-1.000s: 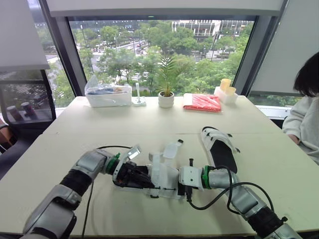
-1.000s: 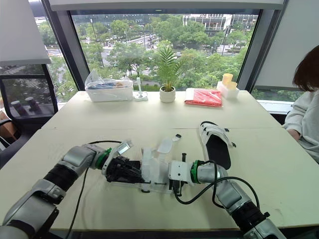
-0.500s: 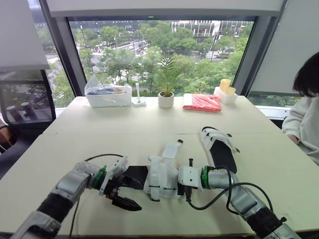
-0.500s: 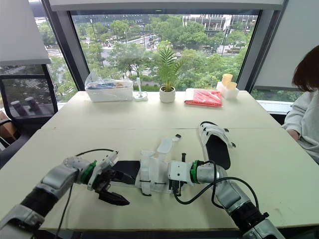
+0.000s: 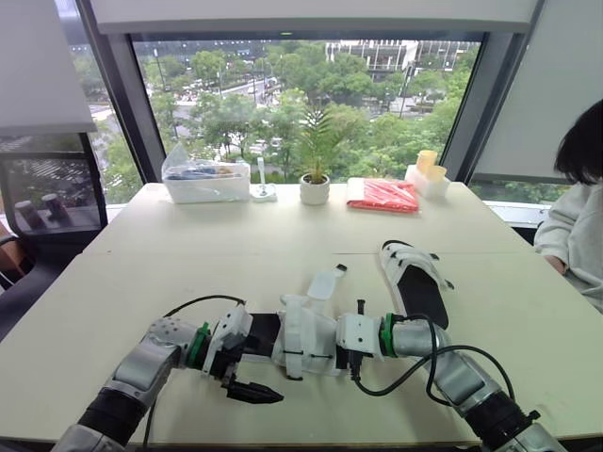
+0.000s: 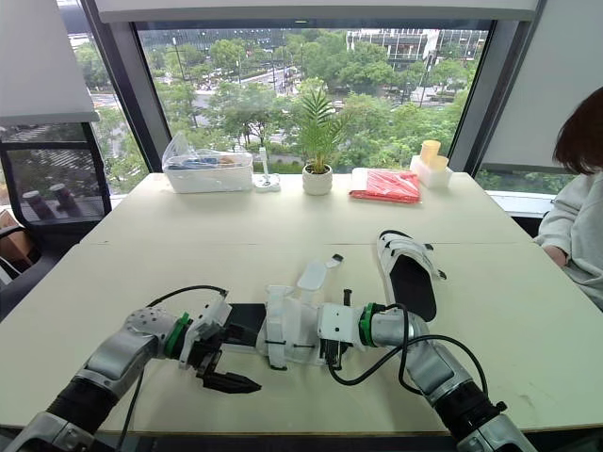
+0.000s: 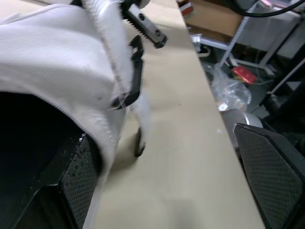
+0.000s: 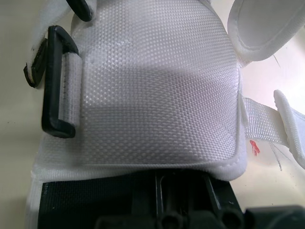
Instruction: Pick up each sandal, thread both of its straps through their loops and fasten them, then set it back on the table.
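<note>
Near sandal: white sandal (image 5: 303,337) with a black sole, lying on the table (image 5: 170,273) between the two grippers; one strap tab (image 5: 323,282) stands up loose; a black loop (image 8: 57,81) shows on its side with no free strap through it
Far sandal: second sandal (image 5: 415,282), flat on the table just beyond the right arm; untouched by either gripper
Left gripper: left gripper (image 5: 254,377) at the heel end, spread wide and holding nothing; one finger (image 7: 71,191) sits beside the black sole, the other well out over bare table
Right gripper: right gripper (image 5: 344,341) pressed against the toe end; whether it grips cannot be told
Change: a second ago the left gripper was closed in on the heel; it then let go and drew off toward the table edge; now it has edged back beside the heel, empty
Meaning for task: likely a re-grip; the near sandal's straps look unfastened, so threading is not yet done; the far sandal's turn is yet to come
Writing: none legible; a small red mark (image 8: 253,148) on the table by the webbing, too small to read; no brand seen
</note>
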You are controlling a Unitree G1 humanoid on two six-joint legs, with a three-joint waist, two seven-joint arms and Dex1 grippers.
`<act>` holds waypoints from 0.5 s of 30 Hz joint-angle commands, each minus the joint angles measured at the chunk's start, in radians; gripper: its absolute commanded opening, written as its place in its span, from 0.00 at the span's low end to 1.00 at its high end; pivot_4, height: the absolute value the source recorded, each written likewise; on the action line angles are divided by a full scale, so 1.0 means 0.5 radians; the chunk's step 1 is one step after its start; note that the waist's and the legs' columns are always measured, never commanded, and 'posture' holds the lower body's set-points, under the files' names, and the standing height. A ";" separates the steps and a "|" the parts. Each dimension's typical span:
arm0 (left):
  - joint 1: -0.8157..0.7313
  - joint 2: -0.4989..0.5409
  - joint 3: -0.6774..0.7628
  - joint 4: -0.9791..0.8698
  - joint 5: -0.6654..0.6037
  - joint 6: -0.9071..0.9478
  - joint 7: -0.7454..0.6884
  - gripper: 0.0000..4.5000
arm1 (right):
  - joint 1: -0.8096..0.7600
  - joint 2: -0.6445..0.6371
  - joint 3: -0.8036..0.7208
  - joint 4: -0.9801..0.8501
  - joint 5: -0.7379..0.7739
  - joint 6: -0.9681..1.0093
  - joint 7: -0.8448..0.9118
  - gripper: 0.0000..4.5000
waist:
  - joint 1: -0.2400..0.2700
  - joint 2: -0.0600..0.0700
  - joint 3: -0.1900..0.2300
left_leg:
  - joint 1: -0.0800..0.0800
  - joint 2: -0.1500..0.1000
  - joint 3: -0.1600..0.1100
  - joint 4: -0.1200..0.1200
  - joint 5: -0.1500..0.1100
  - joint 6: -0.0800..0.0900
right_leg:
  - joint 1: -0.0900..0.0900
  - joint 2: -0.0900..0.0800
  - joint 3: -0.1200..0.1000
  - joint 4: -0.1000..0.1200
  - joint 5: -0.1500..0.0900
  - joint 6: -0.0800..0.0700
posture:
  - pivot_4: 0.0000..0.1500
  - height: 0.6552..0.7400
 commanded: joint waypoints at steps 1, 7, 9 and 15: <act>-0.041 0.073 0.146 -0.050 -0.061 0.031 0.000 0.98 | 0.071 -0.005 0.102 0.162 -0.122 0.087 0.025 0.00 | 0.001 0.000 0.000 | 0.000 0.000 0.000 0.000 0.000 0.000 | 0.000 0.000 0.000 0.000 0.000 0.000 | 1.00 0.97; 0.012 0.196 0.215 -0.179 -0.152 0.158 -0.100 0.98 | 0.055 0.002 0.111 0.188 -0.128 0.067 0.028 0.00 | -0.002 0.000 0.000 | 0.000 0.000 0.000 0.000 0.000 0.000 | 0.000 0.000 0.000 0.000 0.000 0.000 | 1.00 0.97; 0.066 0.274 0.189 -0.257 -0.165 0.231 -0.164 0.98 | 0.045 0.003 0.113 0.199 -0.128 0.059 0.029 0.00 | -0.009 0.000 0.001 | 0.000 0.000 0.000 -0.001 0.000 0.000 | -0.001 0.000 0.000 0.000 0.000 0.000 | 1.00 0.97; 0.159 0.291 0.154 -0.332 -0.146 0.234 -0.180 0.98 | 0.026 0.011 0.118 0.224 -0.129 0.040 0.029 0.00 | -0.004 0.000 0.001 | 0.000 0.001 0.000 -0.003 0.000 0.000 | -0.001 0.000 0.000 -0.001 0.000 -0.001 | 1.00 0.97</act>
